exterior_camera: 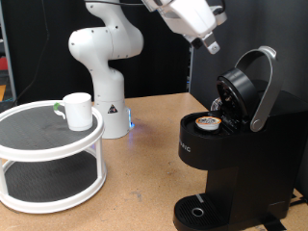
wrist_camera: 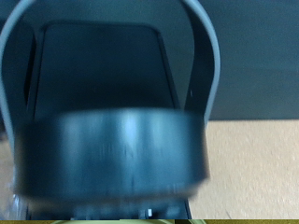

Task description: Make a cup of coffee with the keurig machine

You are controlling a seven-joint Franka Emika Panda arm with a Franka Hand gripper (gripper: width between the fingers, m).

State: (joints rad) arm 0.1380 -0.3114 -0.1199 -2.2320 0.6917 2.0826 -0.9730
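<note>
The black keurig machine (exterior_camera: 231, 159) stands at the exterior view's right with its lid raised and its silver-grey arched handle (exterior_camera: 266, 85) tilted up and back. A small white coffee pod (exterior_camera: 206, 122) sits in the open chamber. The white cup (exterior_camera: 78, 110) with a green accent stands on the top shelf of a white round stand (exterior_camera: 48, 159) at the left. My gripper (exterior_camera: 209, 42) hangs in the air just above and left of the raised lid, holding nothing that shows. The wrist view is filled by the lid's round black outer side and the handle arch (wrist_camera: 211, 70); no fingers show there.
The white arm's base (exterior_camera: 106, 67) stands at the back between the stand and the machine. The machine's drip tray (exterior_camera: 197, 212) at its foot has nothing on it. The wooden table (exterior_camera: 135, 183) lies between the stand and the machine.
</note>
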